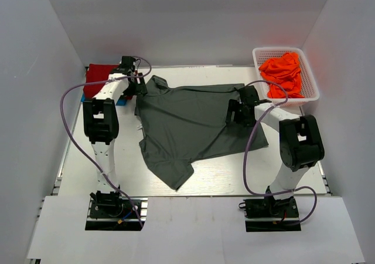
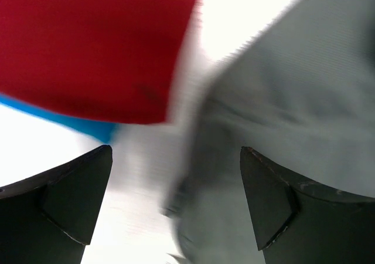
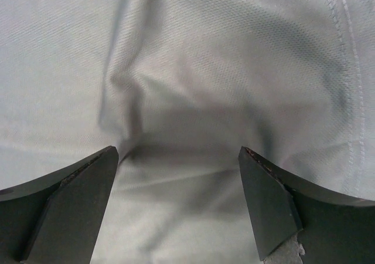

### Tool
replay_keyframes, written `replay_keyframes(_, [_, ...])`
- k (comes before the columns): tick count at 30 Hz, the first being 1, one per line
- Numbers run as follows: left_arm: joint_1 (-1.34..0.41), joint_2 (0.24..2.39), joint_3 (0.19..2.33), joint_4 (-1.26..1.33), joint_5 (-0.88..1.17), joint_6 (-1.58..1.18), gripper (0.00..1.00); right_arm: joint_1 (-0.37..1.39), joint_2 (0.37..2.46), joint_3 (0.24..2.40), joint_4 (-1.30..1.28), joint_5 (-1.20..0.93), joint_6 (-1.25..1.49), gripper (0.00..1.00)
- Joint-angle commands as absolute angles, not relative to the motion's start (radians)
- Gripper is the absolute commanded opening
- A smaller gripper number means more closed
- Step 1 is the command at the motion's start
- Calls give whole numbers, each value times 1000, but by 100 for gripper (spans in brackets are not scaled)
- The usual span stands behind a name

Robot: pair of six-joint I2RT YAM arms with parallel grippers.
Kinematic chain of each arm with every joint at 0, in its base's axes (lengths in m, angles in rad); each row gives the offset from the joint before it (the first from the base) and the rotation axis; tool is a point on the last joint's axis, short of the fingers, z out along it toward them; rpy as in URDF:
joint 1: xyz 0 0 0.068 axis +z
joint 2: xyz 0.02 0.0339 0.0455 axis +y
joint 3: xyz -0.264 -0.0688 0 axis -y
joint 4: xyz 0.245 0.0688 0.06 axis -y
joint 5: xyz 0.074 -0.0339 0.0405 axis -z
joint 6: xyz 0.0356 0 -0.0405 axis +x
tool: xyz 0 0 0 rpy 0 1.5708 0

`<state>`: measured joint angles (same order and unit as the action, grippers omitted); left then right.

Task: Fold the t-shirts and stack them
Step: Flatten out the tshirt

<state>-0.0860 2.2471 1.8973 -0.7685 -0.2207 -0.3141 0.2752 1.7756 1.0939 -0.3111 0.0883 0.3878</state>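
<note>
We see the table with the charcoal-grey t-shirt spread flat across its middle, collar toward the back left, one sleeve pointing at the near edge. The white lattice basket sits at the back right corner and holds the orange t-shirts in a heap. At the back left, the red t-shirt lies on the blue t-shirt, just beside the grey one. The right gripper is over the grey shirt's right side, fingers spread, with a crease of cloth between them, not pinched. The left gripper is at the grey shirt's collar end, fingers also spread, gripping nothing. That view is blurred.
</note>
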Motion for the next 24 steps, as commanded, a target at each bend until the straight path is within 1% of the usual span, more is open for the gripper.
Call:
replay_keyframes(1, [-110,2103,1894,-686,3,-287,100,279,1674,1141,-333,78,308,90])
replay_keyframes(3, [-123,2092,1894,-661,60,-299,100,281,1675,1166,-339,100,290,90])
replay_keyframes(5, [-135,2104,1913,-637,69,-299,100,279,1689,1212,-342,136,276,90])
replay_keyframes(7, [-147,2140,1975,-637,112,-299,100,278,1735,1277,-354,152,279,90])
replay_keyframes(9, [-160,2219,2034,-673,159,-299,100,276,1796,1339,-362,158,284,90])
replay_keyframes(12, [-202,2314,2134,-709,160,-299,100,273,1861,1425,-354,161,284,90])
replay_keyframes(18, [-224,2382,2134,-634,169,-320,100,268,2099,1650,-377,144,267,90])
replay_keyframes(21, [-224,2425,2143,-585,158,-331,100,265,2144,1733,-373,166,268,90])
replay_keyframes(22, [-224,2425,2143,-571,144,-342,100,265,2192,1773,-376,147,271,90])
replay_keyframes(24, [-224,2460,2158,-540,132,-351,100,261,2230,1819,-376,182,287,90])
